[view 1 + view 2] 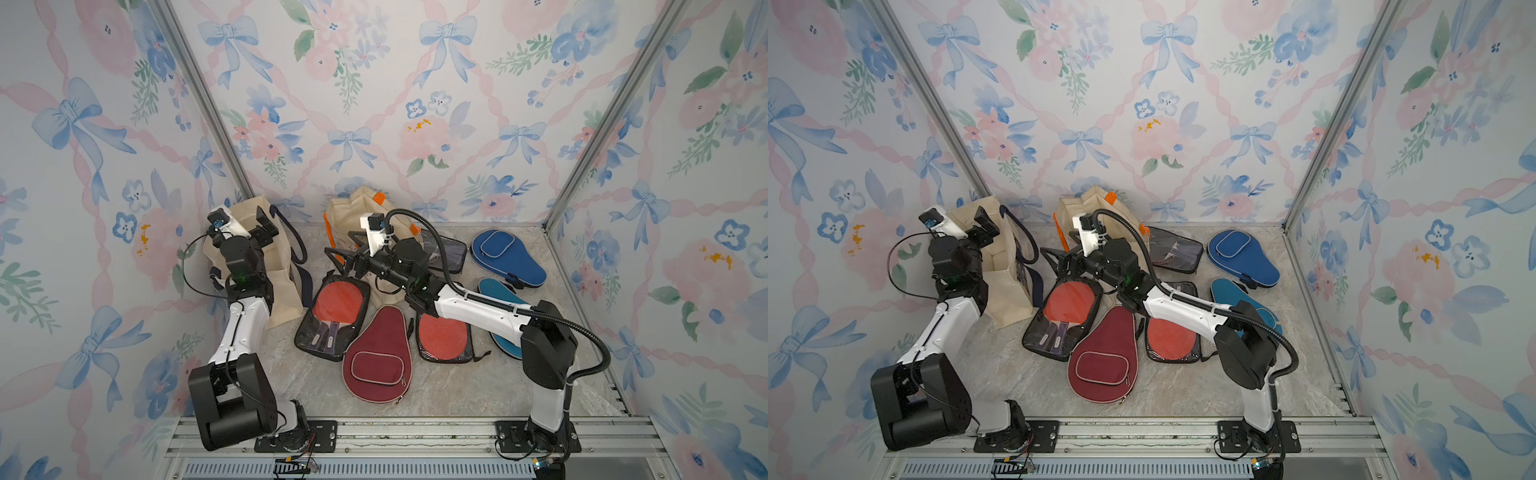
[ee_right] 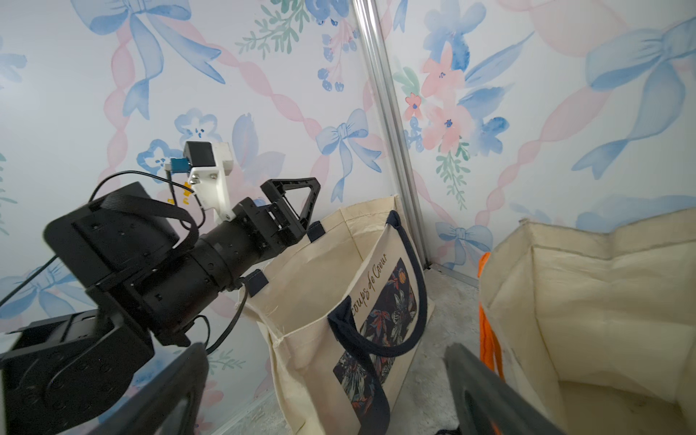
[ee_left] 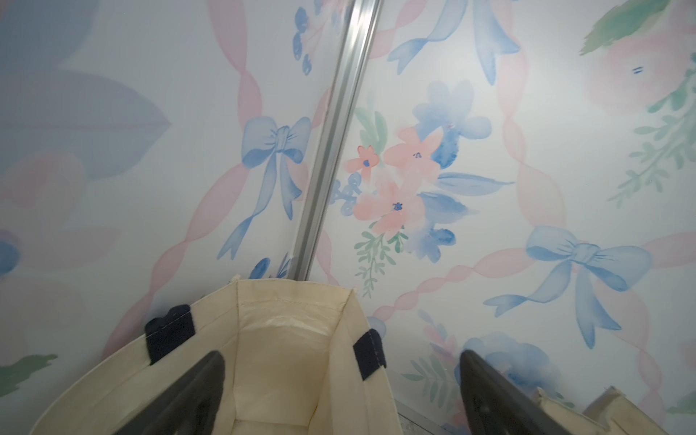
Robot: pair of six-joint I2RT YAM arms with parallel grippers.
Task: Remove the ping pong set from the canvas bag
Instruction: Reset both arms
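Observation:
A cream canvas bag with navy handles (image 1: 284,291) (image 1: 1011,291) stands upright at the back left. My left gripper (image 1: 264,226) (image 3: 341,361) hovers open over its mouth, holding nothing. In the left wrist view, the inside of this bag (image 3: 282,346) shows only bare lining. A second canvas bag with orange handles (image 1: 353,210) (image 2: 602,282) stands at the back centre. My right gripper (image 1: 345,259) (image 2: 325,352) is open and empty beside it. Below the right gripper, a clear case holding red paddles (image 1: 336,316) (image 1: 1065,316) lies on the table.
More paddle cases lie on the table: a maroon one (image 1: 378,353), a clear one with a red paddle (image 1: 442,336), a clear one at the back (image 1: 451,249), a blue one (image 1: 507,257) and a teal one (image 1: 498,299). Floral walls close three sides.

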